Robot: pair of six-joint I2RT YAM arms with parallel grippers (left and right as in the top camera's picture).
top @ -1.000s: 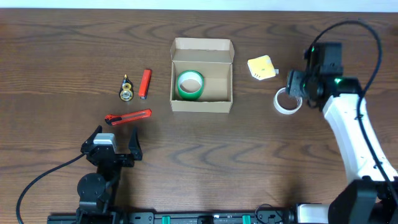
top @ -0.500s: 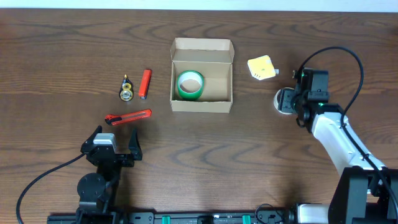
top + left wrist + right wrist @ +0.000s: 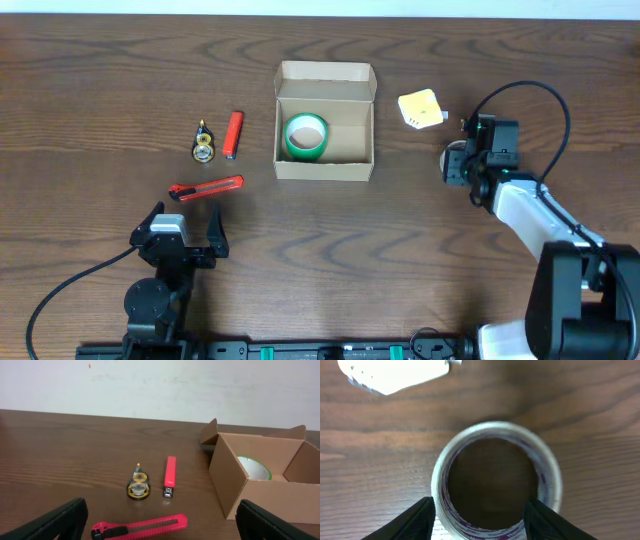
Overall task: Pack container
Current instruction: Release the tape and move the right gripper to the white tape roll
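The container (image 3: 325, 170) is a tan cardboard box with its lid flap open; it also shows in the left wrist view (image 3: 250, 495). A green tape roll (image 3: 305, 137) lies inside it. My right gripper (image 3: 462, 165) is low over a white tape roll (image 3: 438, 480), right of the box. Its fingers (image 3: 480, 522) are open, the left one outside the roll's left wall and the right one over its right wall. From overhead the roll is mostly hidden under the gripper. My left gripper (image 3: 185, 225) is open and empty at the front left (image 3: 160, 520).
A yellow and white object (image 3: 420, 108) lies just behind the white roll (image 3: 395, 372). Left of the box are a red utility knife (image 3: 207, 187), a small red stapler-like tool (image 3: 233, 134) and a small gold roll (image 3: 203, 143).
My right gripper has come down and moved left onto the white tape roll, which now sits partly between its fingers. The left arm has not moved.
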